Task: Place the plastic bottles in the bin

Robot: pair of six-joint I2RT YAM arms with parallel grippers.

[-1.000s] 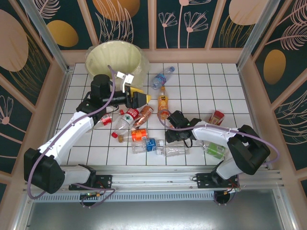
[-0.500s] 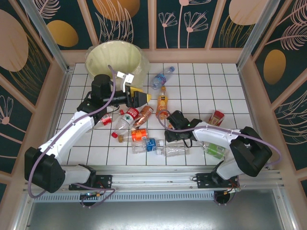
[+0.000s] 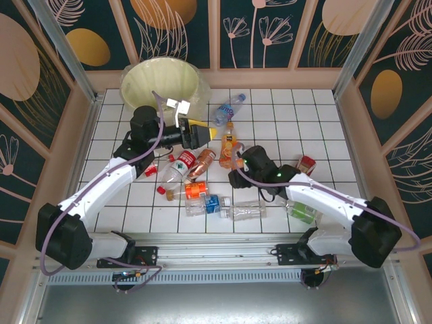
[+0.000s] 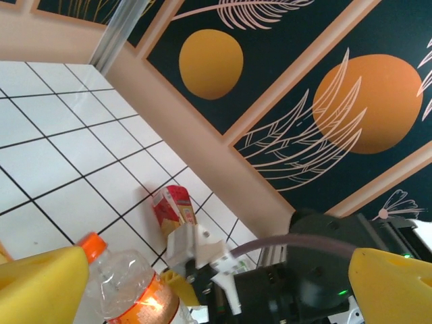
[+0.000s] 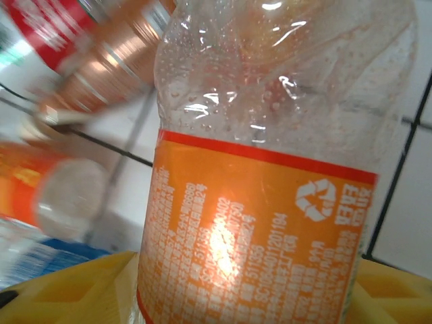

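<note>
Orange-label bottle (image 5: 270, 202) in right gripper (image 5: 250, 297), other plastic bottles (image 3: 196, 190) close around

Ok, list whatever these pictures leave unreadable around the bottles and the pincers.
Right wrist view: whether the right pincer grips the orange-labelled bottle; its fingers are cut off by the bottom edge.
Right wrist view: the bottles behind are blurred, labels unreadable.
Left wrist view: the same bottle's lower half is cut off by the bottom edge.
Top view: the green-labelled bottle lies partly under the right arm.
</note>
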